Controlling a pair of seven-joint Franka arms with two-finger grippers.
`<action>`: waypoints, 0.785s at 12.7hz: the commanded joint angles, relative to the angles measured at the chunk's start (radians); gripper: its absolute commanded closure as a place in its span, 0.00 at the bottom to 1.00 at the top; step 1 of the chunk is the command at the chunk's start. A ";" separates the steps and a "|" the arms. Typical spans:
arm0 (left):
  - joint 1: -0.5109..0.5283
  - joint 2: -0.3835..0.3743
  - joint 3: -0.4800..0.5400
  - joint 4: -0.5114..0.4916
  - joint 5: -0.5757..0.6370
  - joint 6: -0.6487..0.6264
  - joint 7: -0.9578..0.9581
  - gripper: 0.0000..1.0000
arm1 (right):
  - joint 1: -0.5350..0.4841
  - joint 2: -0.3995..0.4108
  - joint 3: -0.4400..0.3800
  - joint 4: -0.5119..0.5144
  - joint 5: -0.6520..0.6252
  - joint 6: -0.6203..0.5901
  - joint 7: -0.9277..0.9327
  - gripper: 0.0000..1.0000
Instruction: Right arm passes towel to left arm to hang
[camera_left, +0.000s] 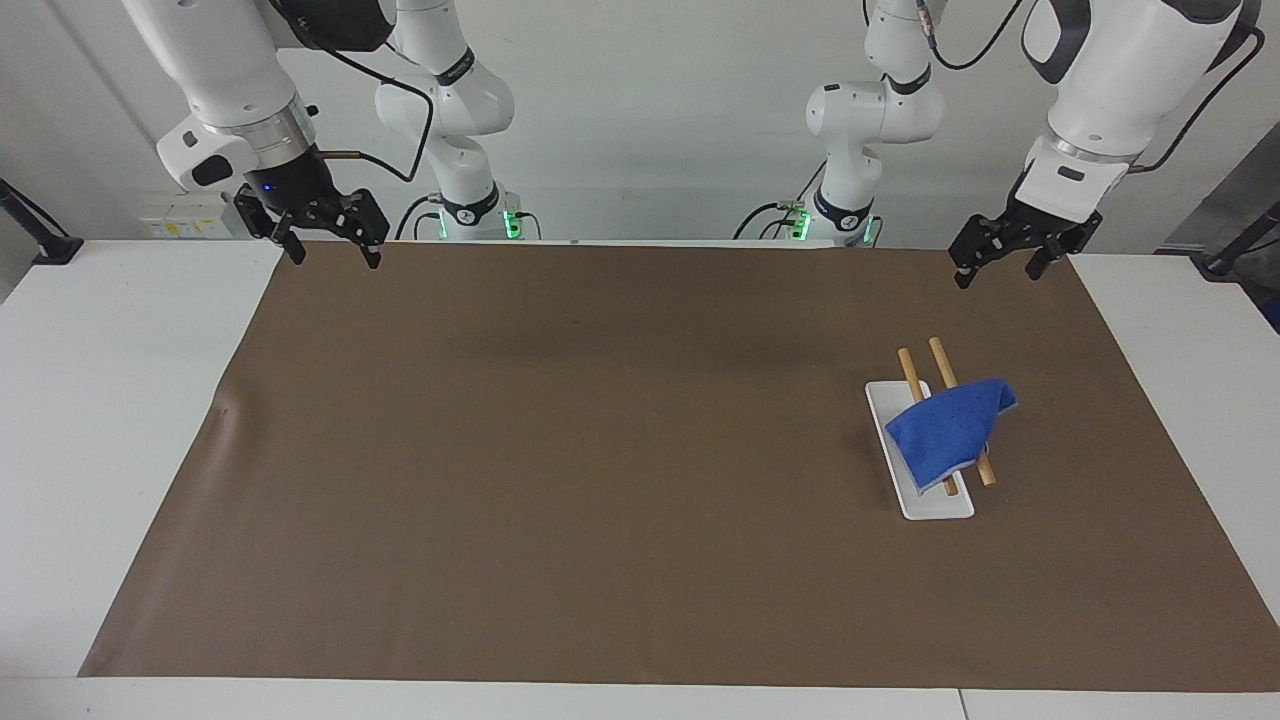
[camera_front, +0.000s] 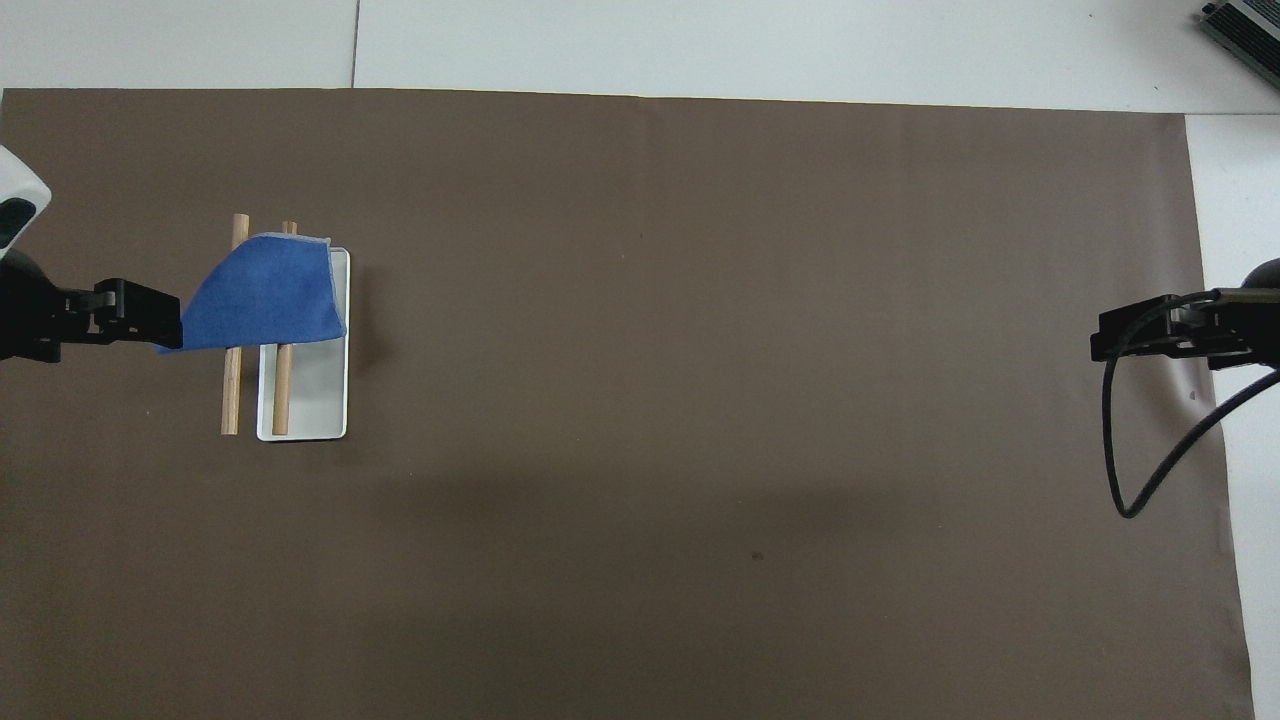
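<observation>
While both end effectors hang spread, one towel (camera_left: 948, 430) drapes two dowels (camera_left: 940, 362), one tray (camera_left: 925, 505)

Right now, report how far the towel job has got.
Done: the blue towel already hangs draped over the two wooden rods of the rack, above its white base. In hand: nothing; the left pincer is up over the mat edge near the rack, open and empty, and the right pincer waits open at its own end. Left: nothing visible.

Blue towel (camera_left: 948, 430), tan wooden rods (camera_left: 912, 375), white tray (camera_left: 940, 505), brown mat (camera_left: 560, 450).
</observation>
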 joint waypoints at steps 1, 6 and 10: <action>-0.004 -0.046 0.008 -0.075 -0.012 0.061 -0.001 0.00 | -0.010 0.000 0.005 0.007 -0.021 -0.015 -0.026 0.00; -0.004 -0.049 0.008 -0.084 -0.038 0.075 -0.001 0.00 | -0.010 0.000 0.005 0.007 -0.024 -0.016 -0.029 0.00; -0.004 -0.039 0.014 -0.037 -0.072 0.050 -0.004 0.00 | -0.011 -0.001 0.007 0.010 -0.032 -0.015 -0.033 0.00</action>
